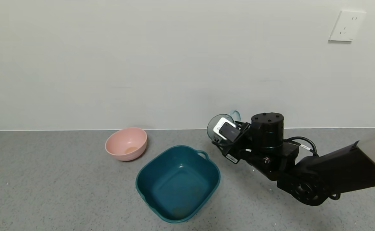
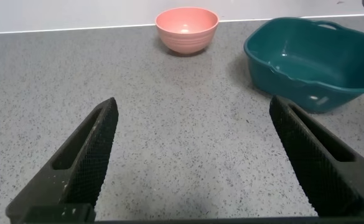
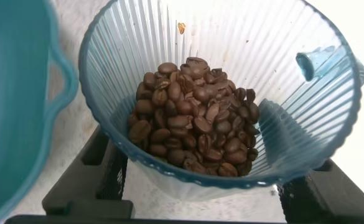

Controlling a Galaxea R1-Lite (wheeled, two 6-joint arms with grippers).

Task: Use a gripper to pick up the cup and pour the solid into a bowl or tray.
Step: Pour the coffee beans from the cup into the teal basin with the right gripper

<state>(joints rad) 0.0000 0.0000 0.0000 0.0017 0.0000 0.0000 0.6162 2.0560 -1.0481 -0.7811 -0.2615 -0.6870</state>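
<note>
Cup first: the small translucent grey-blue ribbed plastic cup [image 3: 222,93] is sitting clamped in your right gripper [image 1: 223,134], just beside the loop-handle rim of the large dark teal rounded-square plastic basin [image 1: 149,192], on its right, tipped slightly toward it. In the right wrist view black textured fingers [image 3: 107,180] are flanking its lower wall on both sides, so you are holding it by the body, not by the side loop.

You are handling something light and thin-walled, I judge; the ribs are giving the pads some bite, but the smooth plastic is likely flexing if squeezed hard. Keep the hold low on the wall and steady.

Inside, the dark reddish-brown coffee beans [image 3: 194,127] are lying heaped at the bottom. They are dry, hard and glossy, so expect them to be sliding out all at once as the tilt is steepening, and bouncing on the basin's slick floor.

A smaller round pink bowl [image 1: 126,143] is resting just left of the basin, behind it.

Your left gripper [image 2: 191,155] is hovering parked, spread wide, over the speckled grey counter [image 1: 46,192] in front of the basin.
</note>
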